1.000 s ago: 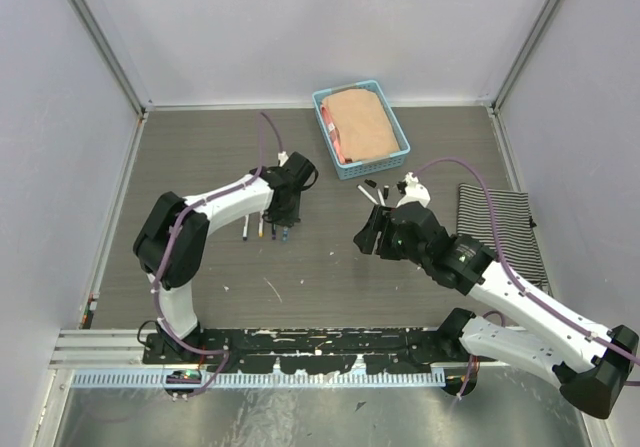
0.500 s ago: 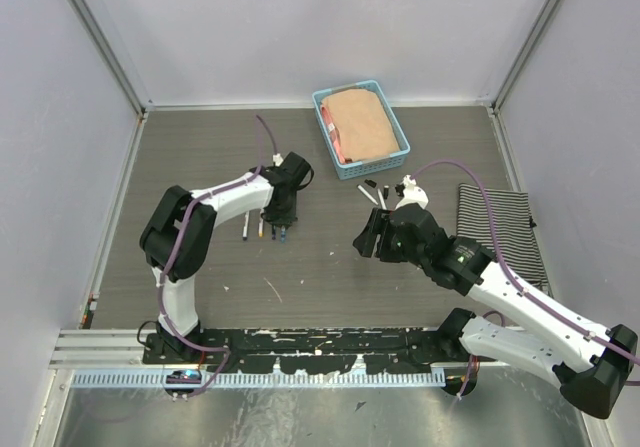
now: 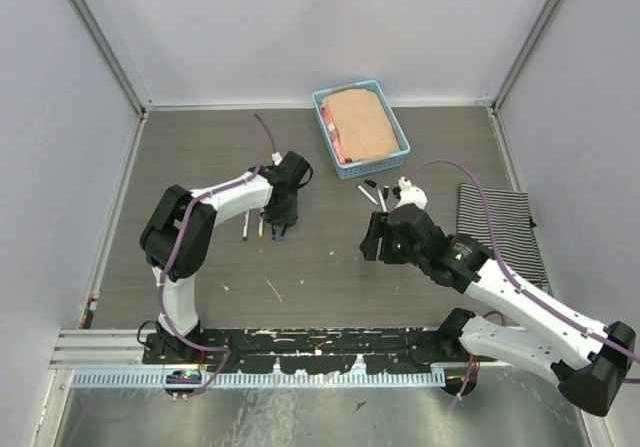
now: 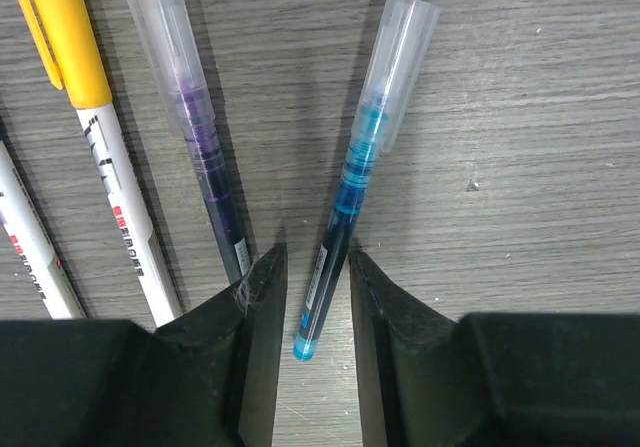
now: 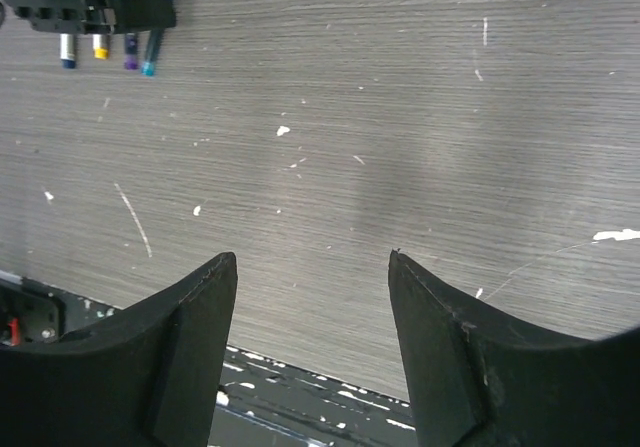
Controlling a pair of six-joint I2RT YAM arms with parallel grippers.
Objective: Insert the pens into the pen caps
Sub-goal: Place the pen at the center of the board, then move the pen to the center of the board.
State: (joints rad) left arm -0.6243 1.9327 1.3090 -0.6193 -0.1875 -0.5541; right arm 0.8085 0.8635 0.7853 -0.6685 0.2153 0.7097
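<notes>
Left end effector [image 4: 313,267], released, straddled the blue pen [image 4: 350,182]; clenching off-centre could knock the purple pen [image 4: 205,157] just beside it.

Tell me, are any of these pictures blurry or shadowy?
Left wrist view: blue pen crisp, thin shadow beside it; fingers featureless black. Right wrist view: faint shadow band across the table. Top view: even, soft light.

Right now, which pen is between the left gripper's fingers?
The blue-ink pen, clear cap. The purple-ink pen lies outside the left gripper gap, the yellow-capped pen farther off.
</notes>
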